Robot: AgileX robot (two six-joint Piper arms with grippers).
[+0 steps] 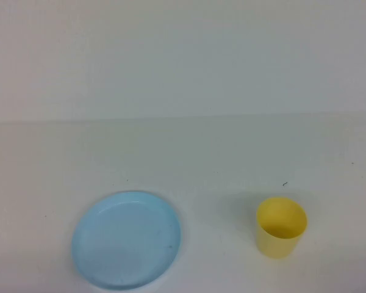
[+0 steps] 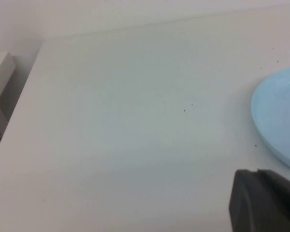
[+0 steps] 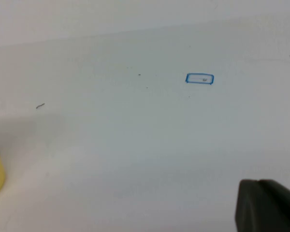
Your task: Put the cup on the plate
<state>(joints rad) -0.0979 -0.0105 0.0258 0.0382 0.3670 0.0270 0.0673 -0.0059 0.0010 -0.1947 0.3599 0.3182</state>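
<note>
A yellow cup [image 1: 281,227] stands upright on a white table [image 1: 219,159], near its front edge on the right. A light blue plate [image 1: 126,239] lies well apart to its left. The left gripper [image 2: 265,199] and right gripper [image 3: 267,205] sit closed, empty, well above the table

A: Any writing, brand or number you can read on the round light blue plastic plate [image 1: 127,240] or the small yellow plastic cup [image 1: 281,227]?

B: None; both are plain.

A: And the white table [image 3: 135,145]?

B: Only a small blue outlined rectangle [image 3: 199,79] drawn on it, with a tiny mark inside too small to read.
</note>
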